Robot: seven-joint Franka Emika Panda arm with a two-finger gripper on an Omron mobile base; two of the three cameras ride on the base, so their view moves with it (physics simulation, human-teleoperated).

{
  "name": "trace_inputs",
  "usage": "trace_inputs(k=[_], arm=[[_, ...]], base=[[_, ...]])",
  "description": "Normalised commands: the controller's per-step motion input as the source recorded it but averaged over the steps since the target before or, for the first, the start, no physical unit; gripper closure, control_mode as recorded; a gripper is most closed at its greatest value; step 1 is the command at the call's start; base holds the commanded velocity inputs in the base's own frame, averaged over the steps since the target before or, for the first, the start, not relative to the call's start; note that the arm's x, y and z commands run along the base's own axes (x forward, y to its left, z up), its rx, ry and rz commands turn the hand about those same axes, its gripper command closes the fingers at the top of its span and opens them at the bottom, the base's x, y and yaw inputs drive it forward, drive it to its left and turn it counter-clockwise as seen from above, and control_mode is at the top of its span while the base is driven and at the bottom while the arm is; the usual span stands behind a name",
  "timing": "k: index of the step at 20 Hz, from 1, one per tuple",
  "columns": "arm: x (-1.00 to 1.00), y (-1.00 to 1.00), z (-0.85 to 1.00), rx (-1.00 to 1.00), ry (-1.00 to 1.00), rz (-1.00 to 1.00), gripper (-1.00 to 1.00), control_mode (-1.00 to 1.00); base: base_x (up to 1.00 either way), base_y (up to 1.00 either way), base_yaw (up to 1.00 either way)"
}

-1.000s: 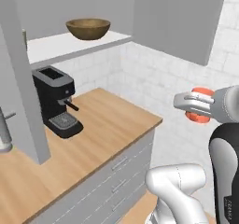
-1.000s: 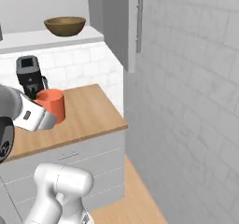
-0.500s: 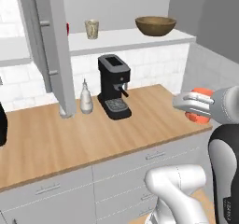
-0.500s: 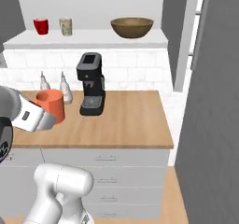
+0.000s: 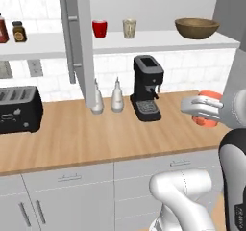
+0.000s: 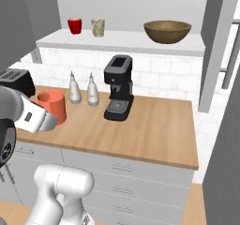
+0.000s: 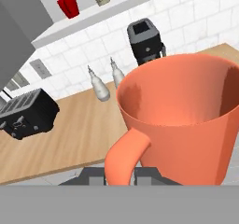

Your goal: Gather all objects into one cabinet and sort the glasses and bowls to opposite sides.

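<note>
Cabinet is open, grey door w/ bar handle swung out, white shelf running across above the wooden surface. Bowl sits on the shelf toward the right end. Coffee machine stands on the surface under it, toaster far left, two white bottles between them by the door edge.

Red cup and beige cup stand upright side by side on the shelf's left part, well apart from the bowl, so glasses left / bowl right is already the layout imo.

Salmon-orange cup is in my gripper, which is clamped narrow on it at the handle side, cup upright, mouth up, held out over the surface's right front edge, below shelf lvl.

Key relation: the target spot by the two cups lies up and to the left of the gripper, fwd toward the wall. The bowl and coffee machine sit closer to the direct line, so I'd say lift first, then go across left, keeping the cup axis vertical. Free shelf between beige cup and bowl looks ample.
</note>
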Motion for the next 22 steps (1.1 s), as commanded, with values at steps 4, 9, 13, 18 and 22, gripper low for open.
trace_inputs(k=[4,9,13,18,22], arm=[[0.0,0.0,0.0,0.0,0.0,0.0,1.0,1.0],[0.0,0.0,0.0,0.0,0.0,0.0,1.0,1.0],[0.0,0.0,0.0,0.0,0.0,0.0,1.0,1.0],[0.0,0.0,0.0,0.0,0.0,0.0,1.0,1.0],[0.0,0.0,0.0,0.0,0.0,0.0,1.0,1.0]], base=[[0.41,-0.03,0.06],[0.33,0.0,0.02],[0.27,0.0,0.03],[0.39,-0.02,0.0],[0.27,0.0,0.03]])
